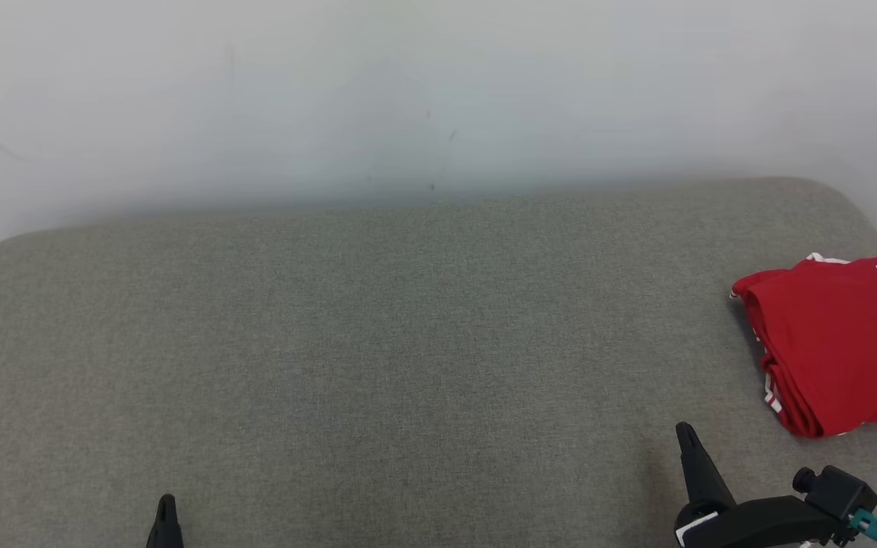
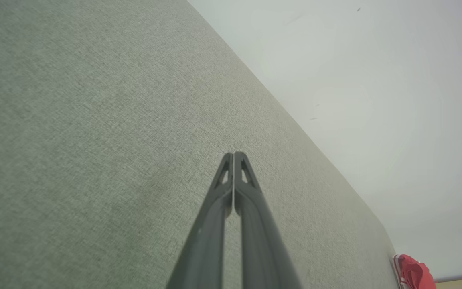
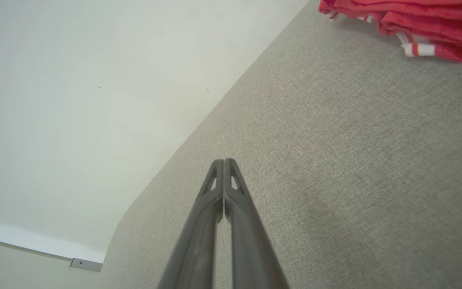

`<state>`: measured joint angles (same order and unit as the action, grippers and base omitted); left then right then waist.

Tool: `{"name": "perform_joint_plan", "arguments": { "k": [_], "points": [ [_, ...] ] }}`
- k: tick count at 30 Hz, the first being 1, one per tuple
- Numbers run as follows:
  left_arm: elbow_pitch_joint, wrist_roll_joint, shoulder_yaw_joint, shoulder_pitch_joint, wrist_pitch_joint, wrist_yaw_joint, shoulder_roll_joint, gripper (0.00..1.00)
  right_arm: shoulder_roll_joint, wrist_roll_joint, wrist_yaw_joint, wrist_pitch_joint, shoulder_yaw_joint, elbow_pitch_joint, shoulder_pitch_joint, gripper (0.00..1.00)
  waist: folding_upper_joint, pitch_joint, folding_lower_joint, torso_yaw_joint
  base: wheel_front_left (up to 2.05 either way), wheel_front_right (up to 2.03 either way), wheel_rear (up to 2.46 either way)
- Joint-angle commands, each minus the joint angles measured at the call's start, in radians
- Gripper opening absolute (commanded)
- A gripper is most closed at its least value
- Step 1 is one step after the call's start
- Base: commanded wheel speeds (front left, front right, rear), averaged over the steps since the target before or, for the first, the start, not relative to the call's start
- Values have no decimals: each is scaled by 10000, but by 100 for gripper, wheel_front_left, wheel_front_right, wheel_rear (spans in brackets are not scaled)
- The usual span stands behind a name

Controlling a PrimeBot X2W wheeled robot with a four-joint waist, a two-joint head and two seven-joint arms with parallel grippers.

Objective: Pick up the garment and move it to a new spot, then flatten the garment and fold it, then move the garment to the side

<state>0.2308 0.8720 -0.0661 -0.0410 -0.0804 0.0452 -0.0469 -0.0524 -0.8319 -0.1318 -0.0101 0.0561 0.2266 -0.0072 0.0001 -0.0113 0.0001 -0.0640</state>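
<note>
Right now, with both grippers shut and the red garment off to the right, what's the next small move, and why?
Probably just draw both arms back to rest. The red garment looks folded already and lies at the right edge of the grey surface, and the left gripper and right gripper are shut, empty and apart from it, so the task seems done.

A grey-green woven fabric surface with rounded far corners spreads from left to right. Its far edge meets a plain pale wall bearing a few small dark specks. A white strip runs along the wall's foot.
</note>
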Motion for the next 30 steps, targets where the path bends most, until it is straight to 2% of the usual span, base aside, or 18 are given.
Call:
{"name": "perform_joint_plan", "arguments": {
  "k": [1,16,30],
  "points": [
    [-87,322,-60,245,59,72,-31,0,14,-346,7,-68,38,-94,-240,0,-1,3,0,11,0,0,0],
    [-31,2151,-172,596,555,272,-36,0,18,-2276,10,-318,181,-29,-458,0,-1,30,0,134,0,0,0],
    [14,3458,-253,831,899,436,-40,0,22,-3624,12,-507,281,22,-610,0,-1,53,0,234,0,0,0]
  ]
}}
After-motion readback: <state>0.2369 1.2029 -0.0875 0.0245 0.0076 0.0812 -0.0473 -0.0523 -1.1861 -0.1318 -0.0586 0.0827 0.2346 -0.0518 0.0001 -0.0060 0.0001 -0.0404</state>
